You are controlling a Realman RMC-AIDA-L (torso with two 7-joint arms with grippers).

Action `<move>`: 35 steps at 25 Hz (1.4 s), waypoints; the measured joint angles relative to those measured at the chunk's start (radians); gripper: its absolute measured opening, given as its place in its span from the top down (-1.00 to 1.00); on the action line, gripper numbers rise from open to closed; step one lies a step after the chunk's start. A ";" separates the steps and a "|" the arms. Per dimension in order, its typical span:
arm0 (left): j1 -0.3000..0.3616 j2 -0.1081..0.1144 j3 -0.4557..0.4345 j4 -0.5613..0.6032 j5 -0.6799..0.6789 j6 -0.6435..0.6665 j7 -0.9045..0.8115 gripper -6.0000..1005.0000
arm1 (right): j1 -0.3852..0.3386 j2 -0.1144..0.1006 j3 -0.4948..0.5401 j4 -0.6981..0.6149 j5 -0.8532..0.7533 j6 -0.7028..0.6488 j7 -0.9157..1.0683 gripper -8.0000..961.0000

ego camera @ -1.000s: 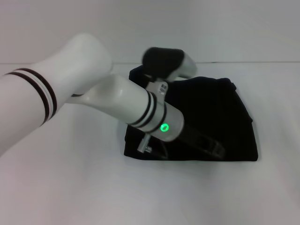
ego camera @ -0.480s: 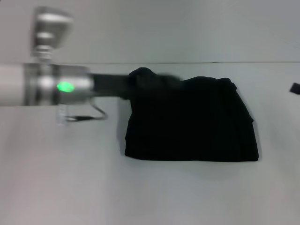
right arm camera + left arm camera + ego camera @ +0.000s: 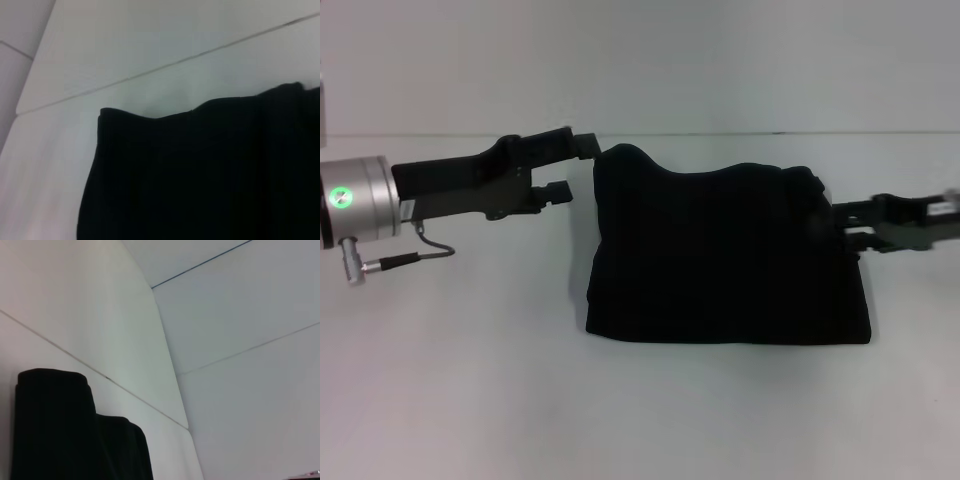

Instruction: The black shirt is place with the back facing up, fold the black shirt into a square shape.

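While both grippers hover near its corners, the black shirt (image 3: 730, 255) lies folded.

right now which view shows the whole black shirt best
The head view: the black shirt lies whole as a folded block on the table. The left wrist view shows only one corner, and the right wrist view only a large part of the shirt, cut off by the frame.
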 joint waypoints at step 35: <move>0.005 -0.005 -0.031 -0.014 -0.008 -0.061 0.050 -0.89 | 0.091 0.096 -0.133 0.124 -0.019 0.314 0.054 -0.45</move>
